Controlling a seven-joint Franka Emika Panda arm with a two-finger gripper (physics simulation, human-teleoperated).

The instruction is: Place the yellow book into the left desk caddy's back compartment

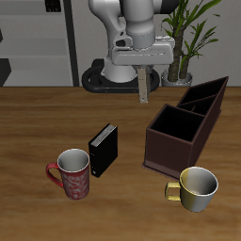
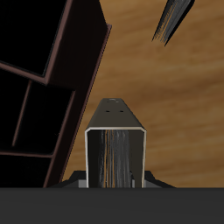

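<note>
One yellow book [image 1: 142,87] clamped upright in the end effector [image 1: 142,75], above the table [image 1: 38,122].

The caddy [image 1: 184,127] stands open-topped, nothing above its far narrow section. Bare bench [image 1: 56,118] separates it from the black book [image 1: 104,149]; two mugs [image 1: 73,174] stand nearer the front edge.

Kind of place: a simulated study or home office.
Landmark: a wooden table [image 1: 38,127] with a plank-grain top.
On the table: a dark reddish-brown left desk caddy [image 1: 185,127], a black book [image 1: 104,149] beside it, and two mugs [image 1: 73,173] nearer the front edge.
Behind the table: pale shelving [image 1: 38,42] and a potted plant [image 1: 193,38].
</note>
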